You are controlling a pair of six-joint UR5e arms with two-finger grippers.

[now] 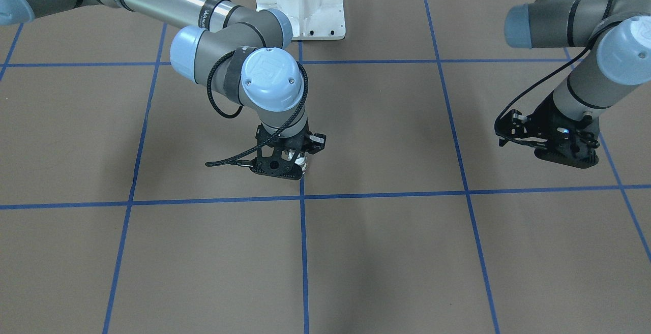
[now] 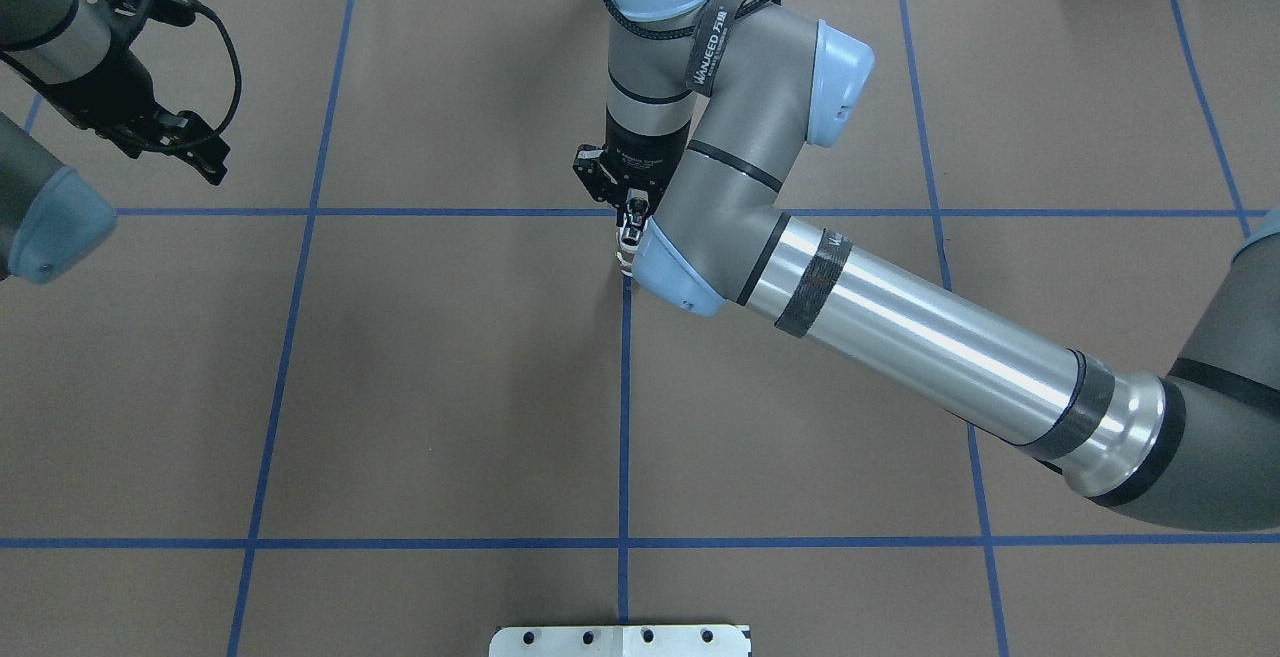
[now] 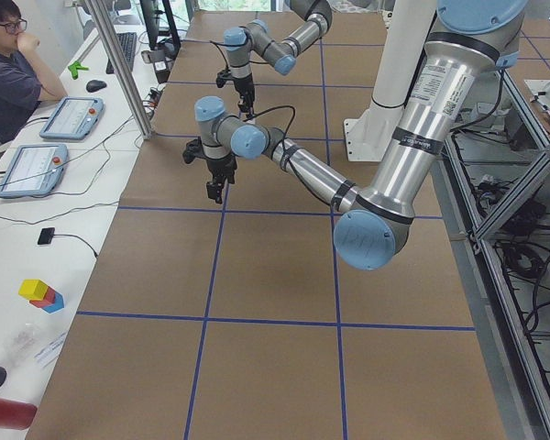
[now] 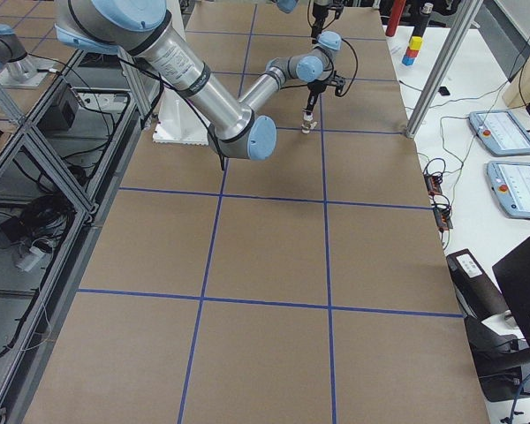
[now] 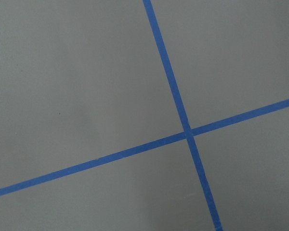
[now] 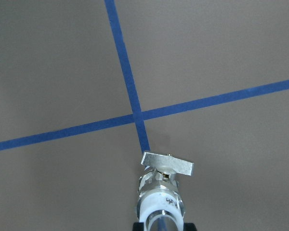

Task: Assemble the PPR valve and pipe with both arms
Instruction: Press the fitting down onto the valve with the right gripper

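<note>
One PPR valve (image 6: 160, 195), clamped in the right claw (image 1: 294, 162).
It hangs low over the brown table (image 1: 386, 263), right by one cross of blue tape (image 6: 138, 115); white collar by the claw, silvery part farther out; there are two arms (image 2: 900, 327) and two claws; the left claw (image 2: 190, 147) is off to the side with nothing in it, wide open; one white pedestal (image 1: 300, 3) stands farthest back.

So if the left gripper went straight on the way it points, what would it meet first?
The left gripper would likely meet only the brown table paper, near a blue tape crossing; its wrist view shows nothing else ahead.
</note>
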